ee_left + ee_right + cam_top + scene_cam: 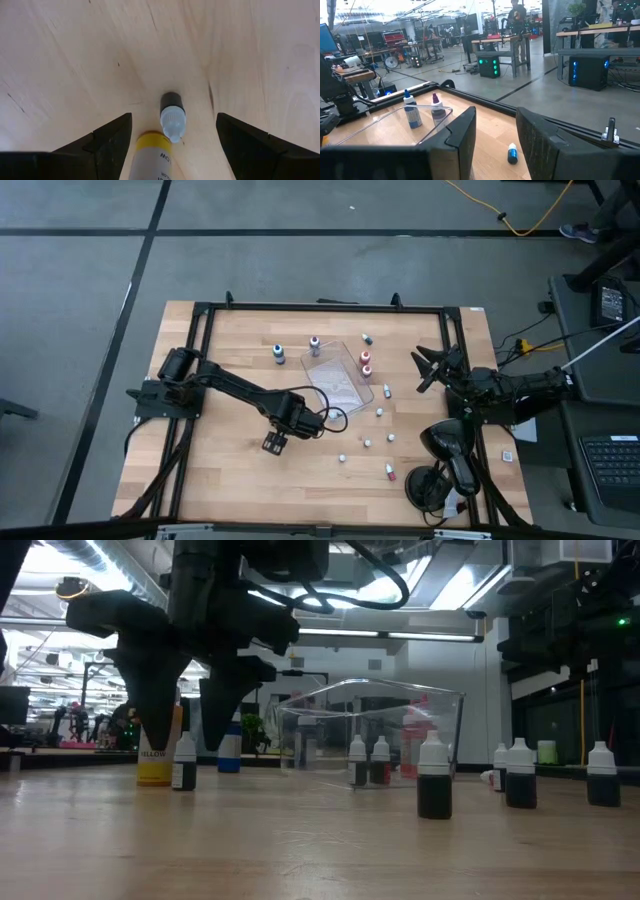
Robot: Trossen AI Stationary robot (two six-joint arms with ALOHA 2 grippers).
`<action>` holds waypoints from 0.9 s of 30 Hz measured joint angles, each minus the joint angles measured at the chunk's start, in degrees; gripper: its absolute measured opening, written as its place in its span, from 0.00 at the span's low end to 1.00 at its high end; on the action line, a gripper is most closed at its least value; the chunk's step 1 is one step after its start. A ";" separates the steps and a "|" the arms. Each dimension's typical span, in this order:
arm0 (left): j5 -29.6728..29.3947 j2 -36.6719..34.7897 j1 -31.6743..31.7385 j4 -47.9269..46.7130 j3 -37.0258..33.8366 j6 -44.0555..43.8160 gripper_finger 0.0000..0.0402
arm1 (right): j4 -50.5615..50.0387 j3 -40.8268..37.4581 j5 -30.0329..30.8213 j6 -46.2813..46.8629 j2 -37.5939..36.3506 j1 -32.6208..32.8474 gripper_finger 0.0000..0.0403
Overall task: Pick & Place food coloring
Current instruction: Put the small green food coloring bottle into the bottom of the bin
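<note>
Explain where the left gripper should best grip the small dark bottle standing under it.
Probably the dark body just below the white cap of the small dark bottle, coming straight down. It stands upright between the open left gripper fingers, but the yellow bottle crowds one side.

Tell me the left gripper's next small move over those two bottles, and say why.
Probably lower straight down and close. The left gripper hangs open above the table, its fingers standing on either side of a small dark bottle with a pale cap and a yellow-capped bottle touching it. Neither is gripped yet; centring on one first would avoid pinching both.
</note>
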 joint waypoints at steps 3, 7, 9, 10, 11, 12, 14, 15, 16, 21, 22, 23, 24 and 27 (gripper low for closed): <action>0.00 0.00 0.00 0.00 0.00 -0.02 0.63 | 0.00 0.00 -0.02 0.00 0.00 0.00 0.35; 0.00 0.00 0.00 -0.02 0.00 -0.39 0.52 | -0.02 -0.01 -0.01 0.00 0.00 -0.01 0.35; 0.00 0.00 0.00 -0.15 0.00 -0.45 0.46 | -0.02 0.00 -0.02 0.00 0.00 -0.02 0.35; 0.02 0.00 0.00 -0.31 0.00 -0.45 0.43 | -0.02 0.00 -0.02 0.00 0.00 0.00 0.35; 0.00 0.00 0.00 -0.46 0.00 -0.45 0.40 | -0.02 0.00 -0.02 0.00 0.00 -0.01 0.35; 0.00 0.00 0.00 -0.56 0.00 -0.45 0.37 | -0.02 0.00 -0.02 0.00 0.00 0.00 0.35; 0.01 0.00 0.00 -0.66 0.00 -0.45 0.32 | -0.02 0.00 -0.02 0.00 0.00 -0.01 0.35; 0.01 0.00 0.00 -0.66 0.00 -0.45 0.29 | -0.02 0.00 -0.02 0.00 0.00 0.00 0.35; 0.02 0.00 0.02 -0.68 0.00 -0.45 0.27 | -0.02 0.00 -0.02 0.00 0.00 -0.01 0.35; 1.18 0.00 0.31 -0.68 0.00 -0.05 0.17 | -0.02 0.00 -0.02 0.00 0.00 -0.01 0.35; 1.78 -0.02 0.46 -0.68 0.00 -0.04 0.15 | -0.01 0.00 -0.02 0.00 0.00 -0.01 0.35; 2.40 -0.03 0.59 -0.70 0.00 -0.07 0.14 | -0.02 0.00 -0.01 0.00 0.00 0.00 0.35; 2.94 -0.07 0.75 -0.70 0.00 -0.13 0.12 | -0.02 0.00 0.00 0.00 0.00 -0.02 0.35; 3.39 -0.07 0.98 -0.84 0.00 -0.45 0.11 | -0.02 0.00 -0.02 0.00 0.00 -0.01 0.35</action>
